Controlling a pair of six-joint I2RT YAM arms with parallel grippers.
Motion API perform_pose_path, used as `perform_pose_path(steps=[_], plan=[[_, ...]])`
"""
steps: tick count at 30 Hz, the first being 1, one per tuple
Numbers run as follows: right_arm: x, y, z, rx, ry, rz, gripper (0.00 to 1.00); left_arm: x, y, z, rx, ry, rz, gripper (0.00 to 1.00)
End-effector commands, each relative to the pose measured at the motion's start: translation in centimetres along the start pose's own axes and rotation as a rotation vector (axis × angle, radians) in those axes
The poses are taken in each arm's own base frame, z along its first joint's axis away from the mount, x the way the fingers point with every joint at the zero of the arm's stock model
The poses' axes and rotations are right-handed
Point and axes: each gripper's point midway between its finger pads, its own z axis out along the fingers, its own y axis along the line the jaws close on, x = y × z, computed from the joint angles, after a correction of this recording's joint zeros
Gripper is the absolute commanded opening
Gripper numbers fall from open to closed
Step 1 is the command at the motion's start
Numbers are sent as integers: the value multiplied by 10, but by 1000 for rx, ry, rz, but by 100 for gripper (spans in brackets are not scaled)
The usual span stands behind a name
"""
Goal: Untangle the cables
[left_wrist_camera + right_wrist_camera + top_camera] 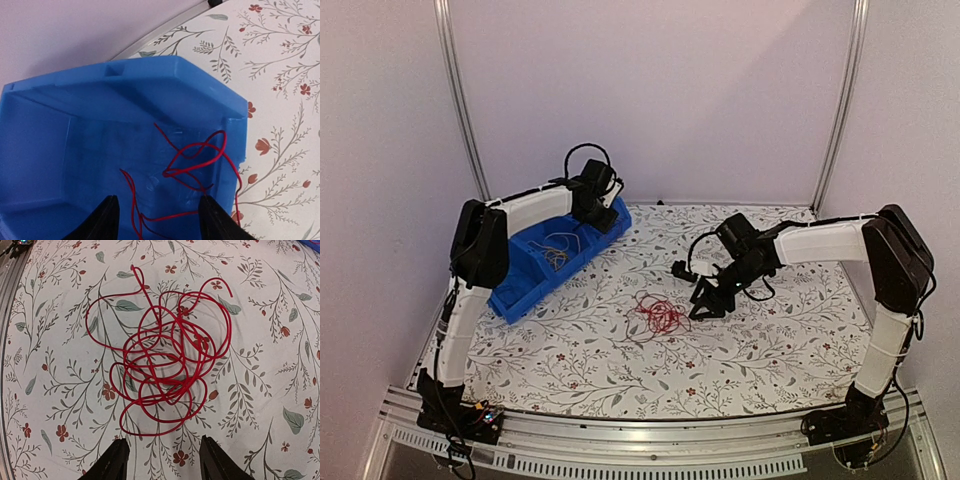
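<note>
Left hand [158, 206] apart over blue bin [60, 105]; right hand [162, 450] apart, perhaps above red cable tangle [165, 360].

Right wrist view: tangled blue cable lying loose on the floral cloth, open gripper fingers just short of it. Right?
Not blue: the right wrist view shows the tangled cable is red. It does lie loose on the floral cloth, with the open right gripper just short of it.

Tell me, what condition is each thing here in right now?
Red cable on table, tangled in a loopy pile.
Red cable in bin, lying loose in a few loops.
Blue bin, upright, open-topped.
Left gripper, open, above the bin.
Right gripper, open, above the pile.
</note>
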Motion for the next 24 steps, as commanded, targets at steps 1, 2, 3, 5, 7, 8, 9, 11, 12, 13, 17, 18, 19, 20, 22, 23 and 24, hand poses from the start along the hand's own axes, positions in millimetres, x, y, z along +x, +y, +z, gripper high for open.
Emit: perform_pose_path(steps=[1, 2, 3, 5, 7, 8, 9, 11, 12, 13, 17, 18, 19, 20, 22, 23, 24], plan=[[1, -2, 3, -13, 3, 5, 52, -6, -12, 15, -4, -45, 87, 54], [1, -2, 4, -15, 5, 6, 52, -8, -13, 18, -11, -55, 97, 54], [2, -2, 4, -17, 6, 7, 52, -9, -15, 21, -16, -67, 108, 54], [3, -2, 6, -21, 9, 9, 52, -13, -19, 25, -13, -88, 131, 53], [5, -2, 7, -22, 14, 13, 52, -14, -24, 29, -6, -105, 160, 49], [6, -2, 8, -22, 18, 14, 52, -14, -27, 31, -3, -110, 174, 46], [7, -2, 9, -22, 20, 16, 52, -17, -29, 32, -3, -120, 188, 41], [9, -3, 11, -25, 25, 17, 51, -21, -31, 32, -8, -139, 210, 30], [9, -3, 11, -25, 26, 19, 51, -24, -29, 31, -15, -147, 214, 25], [9, -3, 12, -28, 27, 21, 51, -28, -26, 28, -29, -156, 212, 17], [12, -3, 15, -35, 35, 27, 50, -45, -12, 9, -78, -201, 190, 0], [12, -3, 15, -35, 36, 27, 50, -50, -7, 2, -92, -215, 185, 0], [12, -3, 16, -35, 37, 28, 49, -54, -2, -5, -105, -224, 179, 0], [13, -3, 16, -37, 39, 30, 49, -58, 3, -12, -115, -236, 176, 0], [14, -3, 17, -37, 41, 29, 49, -66, 12, -27, -138, -256, 171, 0], [14, -3, 17, -38, 42, 31, 49, -69, 19, -34, -155, -263, 169, 0], [14, -3, 17, -39, 42, 30, 49, -72, 24, -41, -169, -268, 170, 0]])
